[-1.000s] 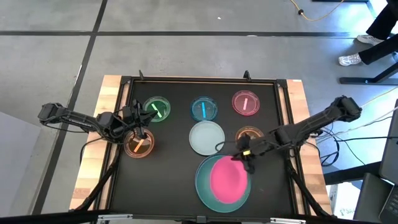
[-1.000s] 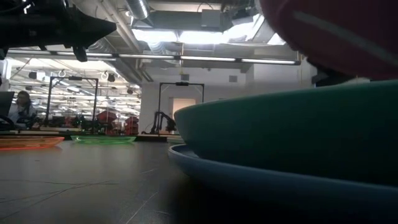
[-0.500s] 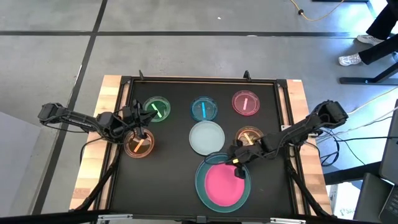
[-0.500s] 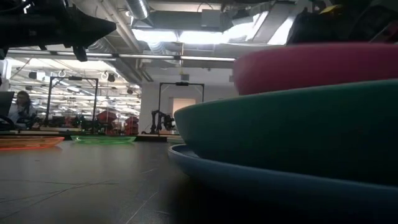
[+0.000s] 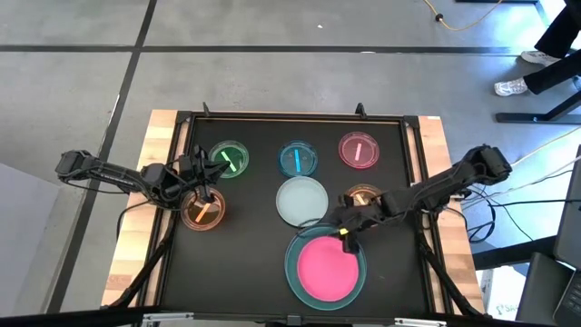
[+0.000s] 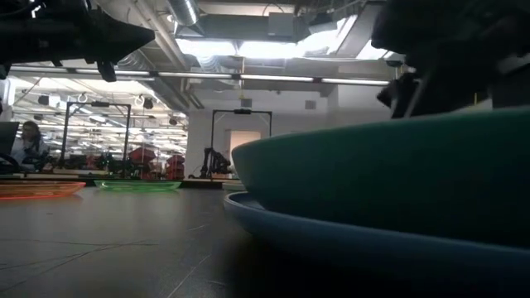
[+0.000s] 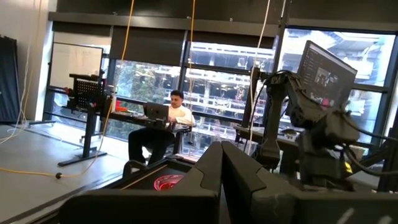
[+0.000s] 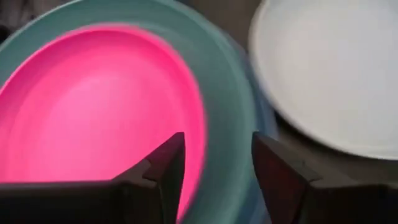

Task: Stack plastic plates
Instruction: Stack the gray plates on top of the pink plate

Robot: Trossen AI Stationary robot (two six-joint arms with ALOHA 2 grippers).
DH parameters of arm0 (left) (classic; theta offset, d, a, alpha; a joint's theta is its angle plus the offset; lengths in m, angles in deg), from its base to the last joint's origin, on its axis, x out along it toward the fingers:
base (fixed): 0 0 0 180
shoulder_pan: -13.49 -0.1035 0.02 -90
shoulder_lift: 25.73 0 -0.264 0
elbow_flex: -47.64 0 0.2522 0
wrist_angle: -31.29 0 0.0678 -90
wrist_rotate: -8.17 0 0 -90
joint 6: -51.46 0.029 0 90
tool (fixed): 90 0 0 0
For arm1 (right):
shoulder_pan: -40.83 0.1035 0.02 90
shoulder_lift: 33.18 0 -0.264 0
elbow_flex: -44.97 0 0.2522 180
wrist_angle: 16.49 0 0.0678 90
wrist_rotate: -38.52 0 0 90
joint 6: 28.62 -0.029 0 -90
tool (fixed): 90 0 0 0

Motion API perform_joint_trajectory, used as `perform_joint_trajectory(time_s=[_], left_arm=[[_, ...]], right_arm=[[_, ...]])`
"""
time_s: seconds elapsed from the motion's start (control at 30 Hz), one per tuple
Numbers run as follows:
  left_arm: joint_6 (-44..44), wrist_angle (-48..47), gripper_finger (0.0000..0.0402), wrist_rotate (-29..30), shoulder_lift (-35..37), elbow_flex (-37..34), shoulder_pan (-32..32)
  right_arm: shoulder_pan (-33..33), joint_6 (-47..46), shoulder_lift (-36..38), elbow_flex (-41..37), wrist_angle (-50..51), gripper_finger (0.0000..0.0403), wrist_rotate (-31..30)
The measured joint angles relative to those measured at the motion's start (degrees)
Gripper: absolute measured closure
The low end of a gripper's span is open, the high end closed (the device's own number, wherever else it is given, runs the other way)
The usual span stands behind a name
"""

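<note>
Right tool (image 5: 346, 232), fingers spread, above pink plate (image 5: 325, 266) nested in teal plate (image 5: 295, 255)

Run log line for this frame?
right tool open above pink plate | pink nested in teal plate | left tool idle by green dish

Large pink plate (image 5: 325, 264) showing inside teal plate (image 5: 295, 269), below the right gripper (image 5: 344, 232); pale plate (image 5: 300, 201) beside it; small translucent green (image 5: 229, 160), blue (image 5: 298, 159), pink (image 5: 359, 151), orange (image 5: 202, 211) dishes.
</note>
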Motion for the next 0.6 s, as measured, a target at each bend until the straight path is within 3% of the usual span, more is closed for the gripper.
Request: perform_joint_trajectory(time_s=[0.13, 0.3, 0.6], left_arm=[[-0.02, 0.02, 0.04, 0.0, 0.0, 0.0, -0.02], [-0.01, 0.0, 0.04, 0.01, 0.02, 0.0, -0.02], [0.0, 0.0, 0.04, -0.01, 0.0, 0.0, 0.0]], right_arm=[[-1.9, 1.25, 0.01, 4.14, 6.59, 0.0215, -8.29], [-6.2, -0.26, -0.07, 4.65, 7.48, 0.0224, -18.84], [-16.46, -2.4, -3.33, 3.35, 5.1, 0.0246, -15.37]])
